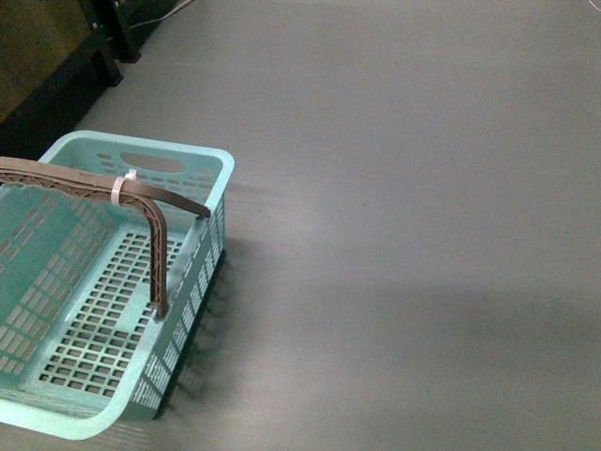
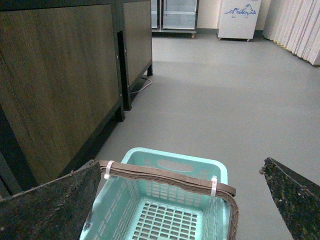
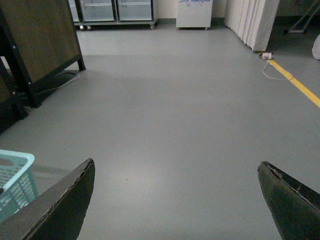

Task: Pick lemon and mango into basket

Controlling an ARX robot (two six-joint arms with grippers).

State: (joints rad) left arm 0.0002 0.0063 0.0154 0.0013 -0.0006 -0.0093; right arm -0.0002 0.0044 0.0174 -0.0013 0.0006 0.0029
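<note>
Grey floor (image 1: 423, 188); basket (image 1: 150, 143) seemingly right beneath wide-open, empty left claw (image 2: 179, 167), right claw (image 3: 175, 165) equally wide and empty.

Light turquoise slotted basket (image 1: 202, 158), upright, visible grid bottom bare.
Sits on the grey floor (image 1: 423, 235), low and left in the front view; brown swing handle (image 1: 158, 254) raised across the top, bearing a white zip tie (image 1: 119, 188).

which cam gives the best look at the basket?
Front view: most of the basket shows, with slotted floor and side walls visible, no fruit in it, brown handle across the top. Left wrist view shows its far end, the handle and part of the floor; right wrist view shows just one corner.
</note>
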